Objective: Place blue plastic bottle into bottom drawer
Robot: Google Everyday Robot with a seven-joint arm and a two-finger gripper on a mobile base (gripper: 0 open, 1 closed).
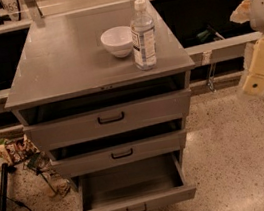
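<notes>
Standing upright near the right front edge of the grey worktop, the bottle is sitting just right of a white bowl, close to it but apparently not touching. The pincer is hanging well off to the right of the cabinet, about level with the bottle's upper part and apart from everything. It is wide open and clearly carrying nothing. The bottom drawer is standing pulled out toward the near side, with nothing showing inside.

The step in hand looks like the reach for the bottle. Coming in from the right is likely the cleanest line, since the bowl is guarding the left side. Aiming at the labelled middle rather than the cap should keep the tall, light bottle from tipping. A gentle squeeze is probably wise, as thin plastic tends to buckle. The two drawers above are also jutting out slightly, so the lowering path needs to be staying clear of their fronts.
</notes>
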